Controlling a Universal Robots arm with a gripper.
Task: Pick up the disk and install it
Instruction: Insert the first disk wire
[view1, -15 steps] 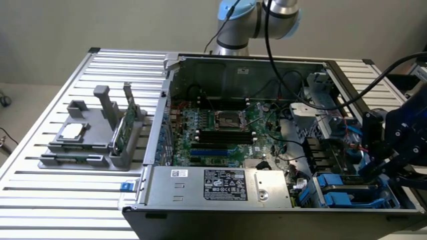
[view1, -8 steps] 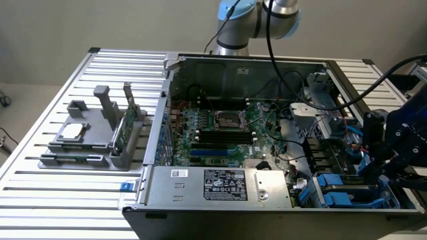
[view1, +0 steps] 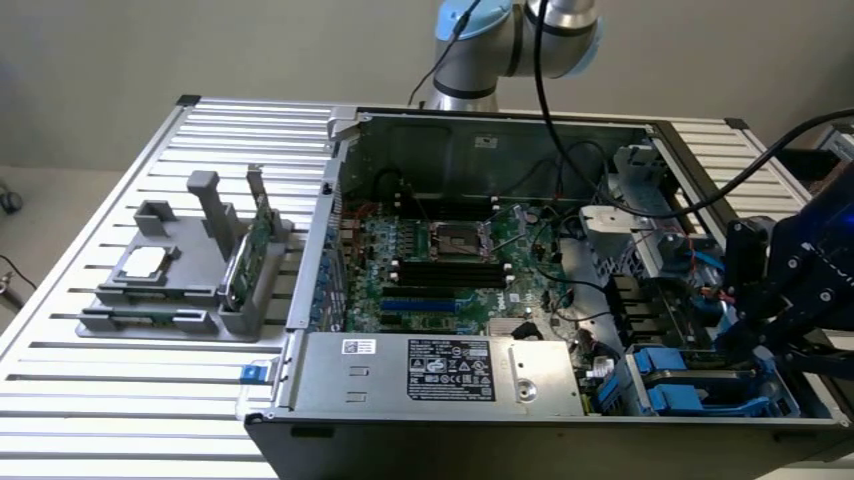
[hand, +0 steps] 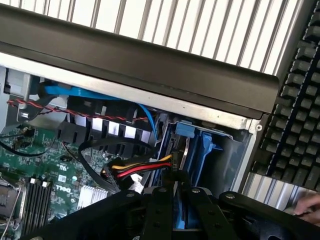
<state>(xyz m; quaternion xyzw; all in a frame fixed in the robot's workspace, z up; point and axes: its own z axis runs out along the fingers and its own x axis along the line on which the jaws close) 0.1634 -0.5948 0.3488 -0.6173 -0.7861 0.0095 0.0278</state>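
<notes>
The disk (hand: 184, 152) stands on edge in its blue carrier inside the drive bay at the corner of the open computer case (hand: 150, 75). My gripper (hand: 179, 192) is right over it, with a black finger on either side and the blue carrier between them, shut on the disk. In the exterior view my gripper (view1: 763, 335) hangs over the blue drive bay (view1: 694, 390) at the case's front corner on the exterior view's right. The lower part of the disk is hidden down in the bay.
Red, yellow and black power cables (hand: 140, 172) and a blue data cable (hand: 145, 117) run beside the bay. A grey holder (view1: 174, 290) outside the case carries a CPU chip (view1: 144, 262) and a green card (view1: 247, 250). A keyboard (hand: 295, 100) and a hand (hand: 310, 205) lie beyond the case.
</notes>
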